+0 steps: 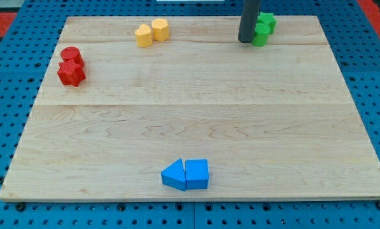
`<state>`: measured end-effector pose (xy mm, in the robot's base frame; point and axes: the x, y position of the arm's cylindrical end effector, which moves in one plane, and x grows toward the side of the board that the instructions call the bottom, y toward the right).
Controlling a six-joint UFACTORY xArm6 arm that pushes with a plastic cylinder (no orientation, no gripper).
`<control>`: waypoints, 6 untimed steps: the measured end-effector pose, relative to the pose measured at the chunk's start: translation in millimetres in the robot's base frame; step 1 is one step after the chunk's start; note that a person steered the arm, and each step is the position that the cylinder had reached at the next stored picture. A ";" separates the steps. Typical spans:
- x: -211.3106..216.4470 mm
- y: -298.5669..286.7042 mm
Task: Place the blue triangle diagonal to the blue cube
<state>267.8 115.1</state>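
Blue triangle (174,174) touching blue cube (197,173), side by side, bottom centre.

My tip (245,41) stands beside the green blocks (263,28), well apart from the touching blue triangle (174,175) and blue cube (197,173).

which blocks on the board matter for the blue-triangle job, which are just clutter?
In play:
- blue triangle, touching the cube's left side
- blue cube
- my tip, far off at the view's top, beside the green blocks

Clutter:
- two green blocks
- two yellow blocks
- two red blocks
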 end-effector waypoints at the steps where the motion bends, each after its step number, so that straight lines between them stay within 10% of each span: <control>1: 0.0 -1.0; 3: 87.5 66.9; 5: 339.7 74.1; 6: 351.1 50.4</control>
<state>618.9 165.5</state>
